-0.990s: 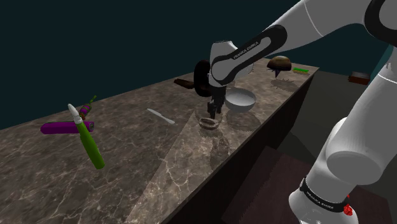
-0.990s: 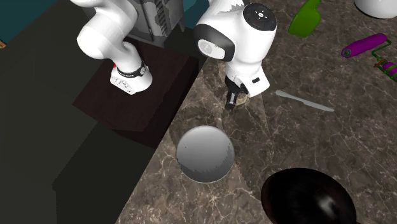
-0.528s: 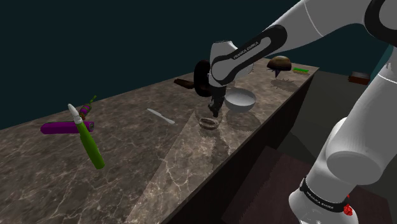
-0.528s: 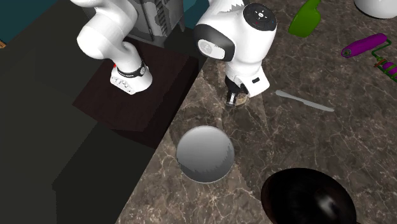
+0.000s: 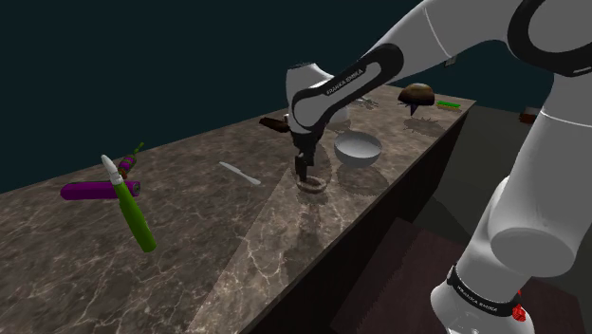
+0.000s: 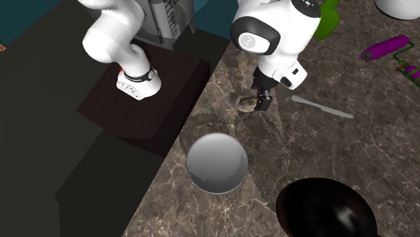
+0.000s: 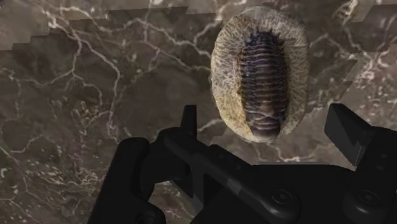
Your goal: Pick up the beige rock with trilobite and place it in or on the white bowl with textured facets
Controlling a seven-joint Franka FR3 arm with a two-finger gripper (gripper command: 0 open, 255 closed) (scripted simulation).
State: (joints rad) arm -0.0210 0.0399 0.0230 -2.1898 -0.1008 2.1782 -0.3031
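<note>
Hanging low over the dark brown marble counter [image 5: 237, 247], the black gripper [image 5: 304, 174] points straight down with its two fingers spread apart, and they clasp nothing. The beige rock with the trilobite [image 7: 261, 70] lies flat on the counter just under the gripper, near the counter's edge that faces the stand [image 6: 155, 114]. In the wrist view the rock is oval, with a dark ribbed fossil along its middle. Its nearer end reaches into the gap between the fingers [image 7: 189, 124], and neither finger touches it. In the second exterior view the fingertips stand just beside the rock, on the side away from that edge, and from there I cannot tell if they touch it. The white bowl [image 6: 216, 162], which looks pale grey and quite smooth, stands upright by the same edge, near the rock but clearly apart from it. Farther in from the edge, a thin pale knife [image 6: 323, 108] lies flat on the counter, not far from the gripper. A green bottle [image 5: 138, 218] with a white tip and a purple tool [image 5: 90, 191] lie near each other toward one end of the counter, well apart from the rock. Toward the other end, past the white bowl, sits a large round black dish [image 6: 330, 209].
</note>
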